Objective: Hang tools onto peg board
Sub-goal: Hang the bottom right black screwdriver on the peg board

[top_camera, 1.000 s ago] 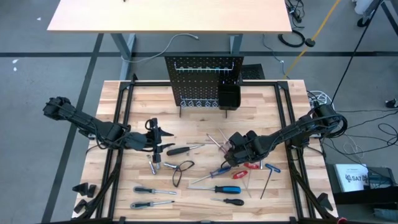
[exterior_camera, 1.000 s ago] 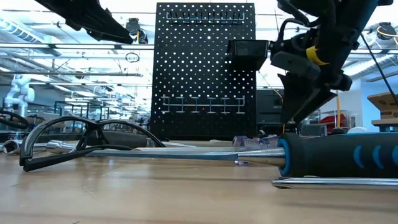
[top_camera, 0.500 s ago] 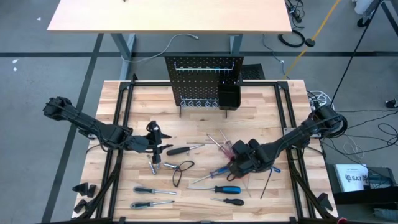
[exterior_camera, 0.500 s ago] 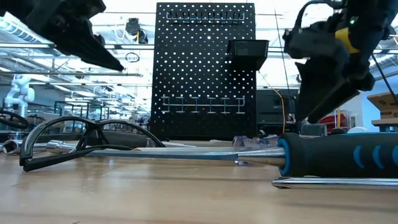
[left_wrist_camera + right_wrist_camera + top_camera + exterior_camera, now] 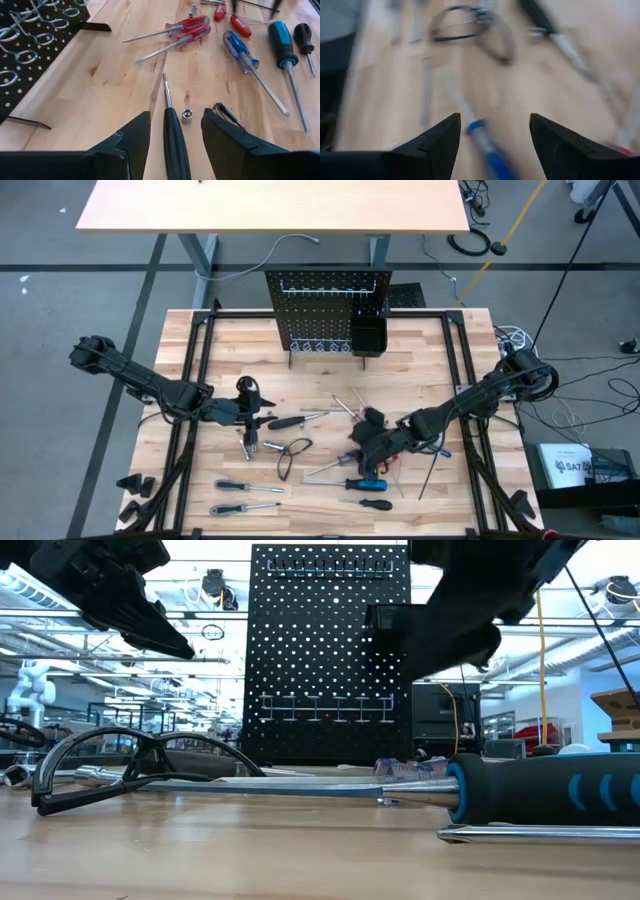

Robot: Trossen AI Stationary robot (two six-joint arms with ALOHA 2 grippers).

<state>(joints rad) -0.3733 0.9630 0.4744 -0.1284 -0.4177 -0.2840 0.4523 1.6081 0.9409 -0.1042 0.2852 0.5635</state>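
The pale, planked wooden table [image 5: 320, 345] looks smooth and matt. The upright black perforated metal peg board [image 5: 330, 650] carries bright wire hooks. The red-handled screwdrivers [image 5: 187, 30] have glossy translucent plastic grips and shiny steel shafts.

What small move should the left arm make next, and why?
Probably lower the left gripper and close on the black screwdriver handle: its fingers stand open on both sides of the handle, which lies on the table.

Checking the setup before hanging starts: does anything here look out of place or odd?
Yes. No tools hang on the peg board yet; its hooks are bare. The screwdrivers lie scattered at all angles on the table, and a pair of black-framed glasses lies among them. Nothing looks damaged.
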